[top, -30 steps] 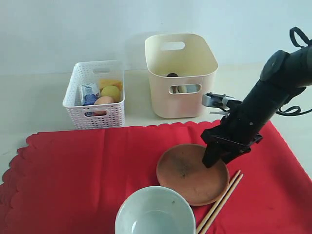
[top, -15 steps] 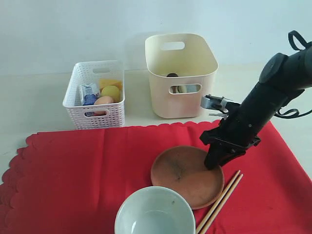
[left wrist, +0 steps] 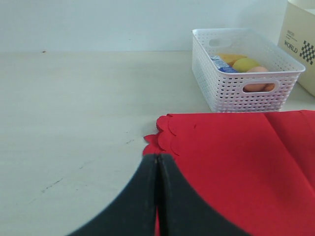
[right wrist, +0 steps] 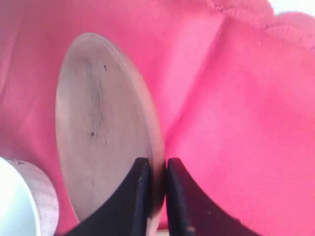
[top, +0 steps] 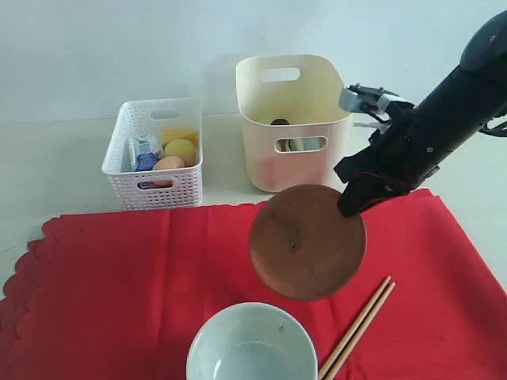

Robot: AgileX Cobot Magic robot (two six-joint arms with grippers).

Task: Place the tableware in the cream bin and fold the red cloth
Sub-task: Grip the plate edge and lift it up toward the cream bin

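Right gripper [top: 347, 207] is pinching the rim of the round brown plate [top: 307, 241], one finger on each side of the edge, and the wrist cam shows that clamp really clearly [right wrist: 156, 189] with the plate [right wrist: 98, 137] seen nearly edge-on. The plate hangs up off the red cloth [top: 127, 277], tipped steeply so its whole face shows to the exterior camera, and it sits in front of the cream bin [top: 261, 158], lower than the bin's rim and not inside it. The pale green bowl [top: 238, 332] sits upright on the cloth at the near edge, just below the plate in the exterior view, and the wooden chopsticks [top: 356, 328] lie side by side on the cloth just to its right. The cloth is spread flat, not folded. The white lattice basket [top: 154, 188] stands left of the cream bin, off the cloth, with an egg [top: 168, 163], a lemon [top: 180, 149] and a small blue-white carton [top: 144, 150] in it. Left gripper [left wrist: 157, 164] has its fingers pressed together on nothing, hovering by the scalloped corner of the cloth [left wrist: 231, 157], with the basket [left wrist: 231, 98] beyond.
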